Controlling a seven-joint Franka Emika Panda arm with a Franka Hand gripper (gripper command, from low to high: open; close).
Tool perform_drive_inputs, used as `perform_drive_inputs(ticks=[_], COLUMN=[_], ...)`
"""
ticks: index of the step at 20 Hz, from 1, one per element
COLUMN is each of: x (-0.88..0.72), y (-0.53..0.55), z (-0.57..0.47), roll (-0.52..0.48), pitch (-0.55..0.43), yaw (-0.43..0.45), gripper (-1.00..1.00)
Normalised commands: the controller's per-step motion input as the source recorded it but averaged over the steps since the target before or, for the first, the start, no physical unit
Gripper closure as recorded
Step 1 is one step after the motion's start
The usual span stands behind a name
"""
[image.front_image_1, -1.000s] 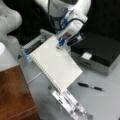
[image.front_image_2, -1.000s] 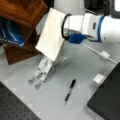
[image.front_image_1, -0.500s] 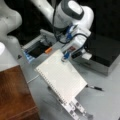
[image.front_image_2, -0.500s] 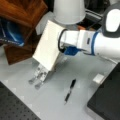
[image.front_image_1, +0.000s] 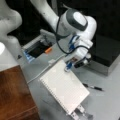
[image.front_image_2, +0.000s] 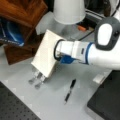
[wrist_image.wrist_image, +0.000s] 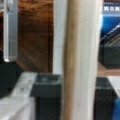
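Gripper (image.front_image_1: 68, 67) at top edge of notebook (image.front_image_1: 63, 89), jaws pinching it. Notebook lifted, tilted above surface (image.front_image_2: 50, 100), over a folding metal stand (image.front_image_2: 36, 79). Pen (image.front_image_2: 69, 90) lies near on surface. Pickup done; notebook not yet set down.

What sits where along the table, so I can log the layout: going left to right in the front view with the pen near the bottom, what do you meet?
A folding metal stand under the board, then the white board held by the gripper, then the black pen, then the small white block.
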Motion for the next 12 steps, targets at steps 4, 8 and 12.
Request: perform_drive_inputs(ticks=[4,8,12], x=[0.16,0.08,-0.02], y=[0.01,0.04,0.04], z=[-0.13,-0.16,-0.22], roll=[-0.152,-0.185,-0.164], pitch=[-0.158,-0.141,-0.144], yaw=[-0.088,-0.064,-0.055], gripper=[1.00,1.00,1.00])
